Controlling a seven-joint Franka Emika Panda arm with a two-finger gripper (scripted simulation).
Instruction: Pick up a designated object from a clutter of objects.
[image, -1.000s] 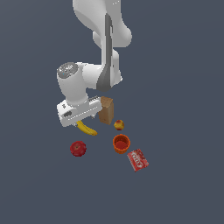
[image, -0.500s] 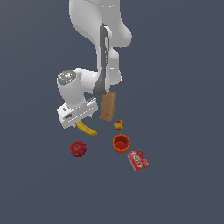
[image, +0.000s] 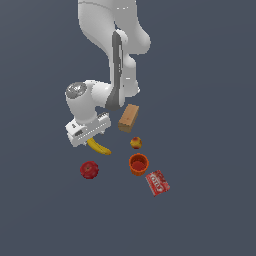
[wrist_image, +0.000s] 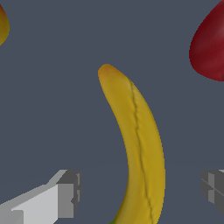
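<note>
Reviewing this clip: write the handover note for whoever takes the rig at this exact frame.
Gripper: open, one finger on each side of the banana, not touching it.
Banana lies flat; apple, small fruit, cup, box and red packet sit nearby, all apart.
Done: gripper positioned over the banana.
Left: close on the banana, then lift it.

High distant exterior view; wrist view close over shared banana (image: 99, 147) (wrist_image: 138, 144).
</note>
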